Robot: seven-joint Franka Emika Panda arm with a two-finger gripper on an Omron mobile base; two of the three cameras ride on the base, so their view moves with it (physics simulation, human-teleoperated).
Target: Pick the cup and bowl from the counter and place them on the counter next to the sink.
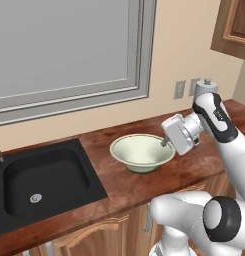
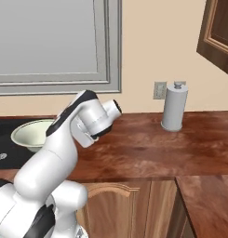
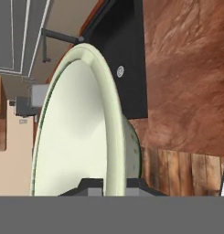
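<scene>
Beside the black sunken sink, above the glossy reddish-brown wood counter, hangs the wide pale cream bowl w/ flared rim; its foot is well above the wood. To its right the two-finger gripper is nearly closed, pinching the bowl's near rim: one tip inside the wall, one outside, rim running straight up between them in hand view. Judgement: keep bowl level, lower till foot sits flat next to sink, then open jaws & back off w/o dragging rim.
</scene>
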